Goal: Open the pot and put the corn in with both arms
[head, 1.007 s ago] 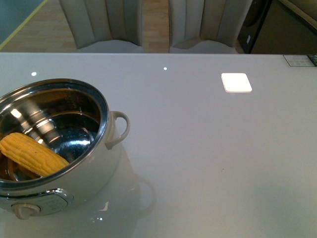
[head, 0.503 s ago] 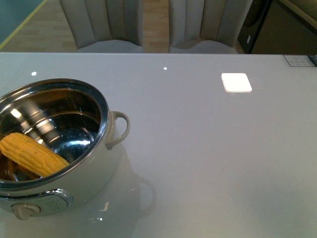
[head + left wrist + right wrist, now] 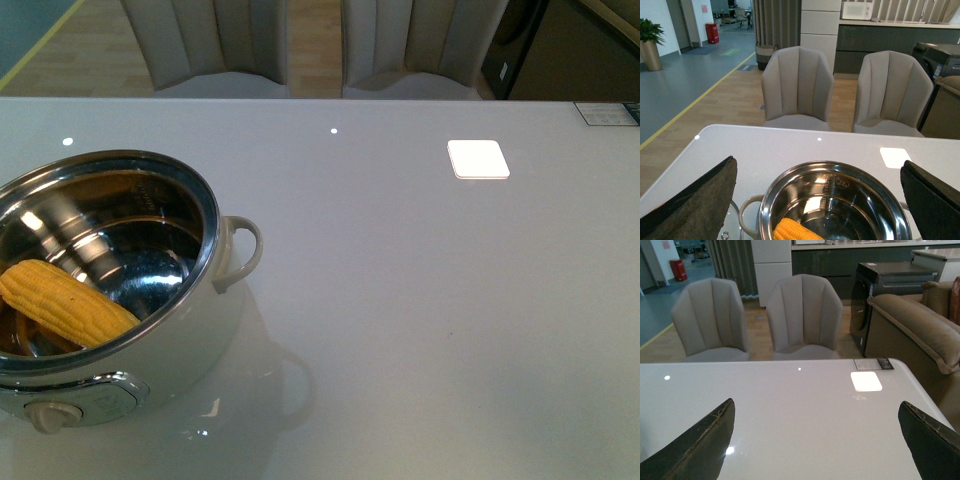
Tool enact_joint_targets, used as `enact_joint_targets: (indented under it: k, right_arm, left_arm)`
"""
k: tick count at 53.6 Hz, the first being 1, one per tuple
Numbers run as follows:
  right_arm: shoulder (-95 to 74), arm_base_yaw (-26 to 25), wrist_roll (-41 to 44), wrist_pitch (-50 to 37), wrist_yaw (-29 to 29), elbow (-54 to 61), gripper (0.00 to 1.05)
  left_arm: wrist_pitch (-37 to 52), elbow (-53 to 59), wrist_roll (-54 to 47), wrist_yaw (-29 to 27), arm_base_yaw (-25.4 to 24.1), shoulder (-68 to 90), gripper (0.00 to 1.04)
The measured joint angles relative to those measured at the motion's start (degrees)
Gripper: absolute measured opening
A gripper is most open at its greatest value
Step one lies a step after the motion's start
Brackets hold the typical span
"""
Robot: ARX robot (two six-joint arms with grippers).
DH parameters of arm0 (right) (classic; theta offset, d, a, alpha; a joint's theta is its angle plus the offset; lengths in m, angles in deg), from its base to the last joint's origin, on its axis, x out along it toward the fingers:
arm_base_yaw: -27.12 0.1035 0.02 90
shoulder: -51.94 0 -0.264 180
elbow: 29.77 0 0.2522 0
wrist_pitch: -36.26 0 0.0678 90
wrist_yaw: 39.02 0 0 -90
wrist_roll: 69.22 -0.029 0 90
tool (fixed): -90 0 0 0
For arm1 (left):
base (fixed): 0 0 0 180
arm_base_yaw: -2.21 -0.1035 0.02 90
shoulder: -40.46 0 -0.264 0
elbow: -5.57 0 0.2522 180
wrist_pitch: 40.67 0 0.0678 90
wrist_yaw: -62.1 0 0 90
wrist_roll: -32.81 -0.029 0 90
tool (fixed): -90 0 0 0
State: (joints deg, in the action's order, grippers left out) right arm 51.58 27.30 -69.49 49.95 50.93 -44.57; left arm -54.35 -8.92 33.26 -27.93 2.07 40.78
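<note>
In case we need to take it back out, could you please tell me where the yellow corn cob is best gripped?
Grip the yellow corn cob across its middle, coming straight down through the open top: it lies slanted inside the steel-lined cream pot, whose walls block any side approach.

Two grey chairs (image 3: 798, 85), wood floor (image 3: 725, 102), potted plant (image 3: 650, 42)

pot (image 3: 150, 330) at table's (image 3: 420, 330) left, right side open

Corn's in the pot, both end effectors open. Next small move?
Probably just retract and hold both arms clear. The corn already lies inside the lidless pot, the left end effector hangs open above it, and the right end effector is open over bare table.
</note>
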Motion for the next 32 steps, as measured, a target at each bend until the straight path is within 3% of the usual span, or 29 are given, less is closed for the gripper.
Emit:
enact_joint_targets:
  k: [32]
  right_arm:
    - [-0.02,0.0,0.0,0.0,0.0,0.0,0.96]
  left_arm:
    - [0.0,0.0,0.0,0.0,0.0,0.0,0.98]
